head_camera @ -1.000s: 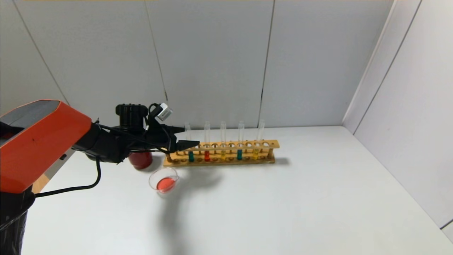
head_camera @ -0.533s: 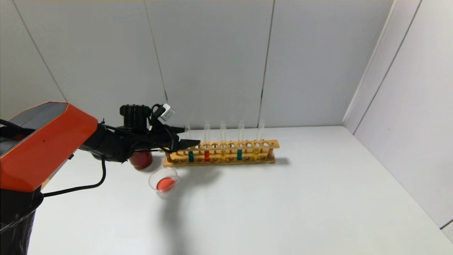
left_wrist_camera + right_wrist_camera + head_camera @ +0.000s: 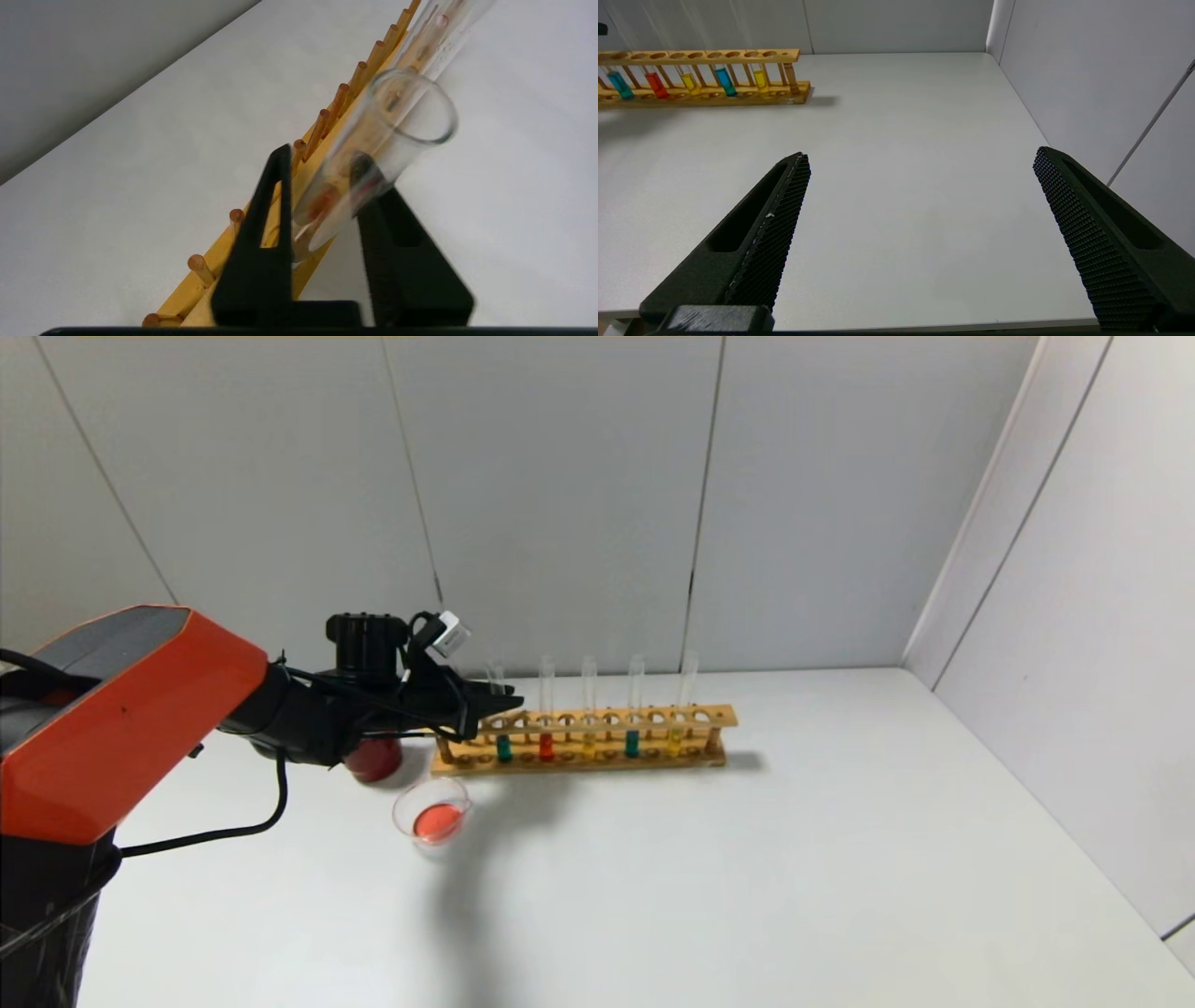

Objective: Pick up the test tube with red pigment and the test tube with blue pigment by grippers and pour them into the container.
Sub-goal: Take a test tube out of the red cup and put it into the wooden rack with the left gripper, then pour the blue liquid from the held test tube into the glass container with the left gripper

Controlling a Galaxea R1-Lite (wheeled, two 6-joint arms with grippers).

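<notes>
The test tube with blue pigment (image 3: 504,747) stands at the left end of the wooden rack (image 3: 709,717). My left gripper (image 3: 512,700) is closed on its upper part. In the left wrist view the black fingers (image 3: 261,242) press both sides of the clear tube (image 3: 402,112), just below its open mouth; its liquid is hidden there. The test tube with red pigment (image 3: 546,745) is one place to the right. The container (image 3: 434,817), a low glass dish holding red liquid, sits in front of the rack's left end. My right gripper (image 3: 920,154) is open and empty over the table's near right part.
A second blue tube (image 3: 632,743) and two yellow tubes (image 3: 588,745) stand farther right in the rack. A dark red cup (image 3: 372,758) sits left of the rack, behind my left arm. Walls stand close behind the rack and along the right side.
My left gripper has moved a little farther back and right, onto the leftmost tube. Its two fingers, spread a second ago, have come together on the glass.
</notes>
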